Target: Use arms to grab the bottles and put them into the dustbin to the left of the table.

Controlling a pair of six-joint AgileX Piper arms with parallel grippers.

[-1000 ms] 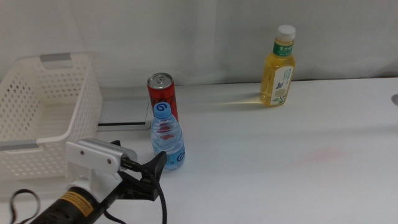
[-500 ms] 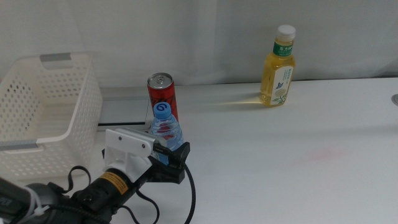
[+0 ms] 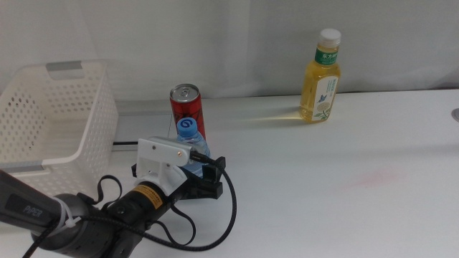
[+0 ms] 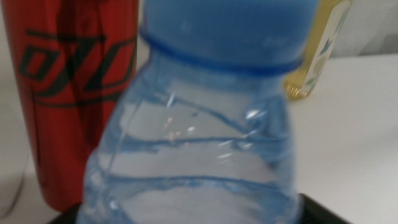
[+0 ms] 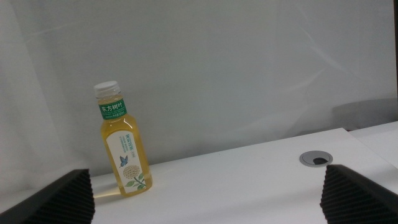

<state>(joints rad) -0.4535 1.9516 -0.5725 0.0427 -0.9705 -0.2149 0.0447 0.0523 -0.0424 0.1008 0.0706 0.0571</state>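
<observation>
left gripper (image 3: 204,175) spread open around the water bottle (image 3: 191,143), red can (image 3: 187,109) just behind; right gripper (image 5: 205,199) open, empty.

two bottles (image 3: 320,76), one can (image 3: 187,110), one basket (image 3: 54,129)

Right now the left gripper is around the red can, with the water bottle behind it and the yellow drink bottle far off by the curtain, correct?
Not quite. The left gripper is around the water bottle, and the red can stands just behind it, as the middle view shows. The yellow drink bottle is indeed far off by the curtain.
</observation>
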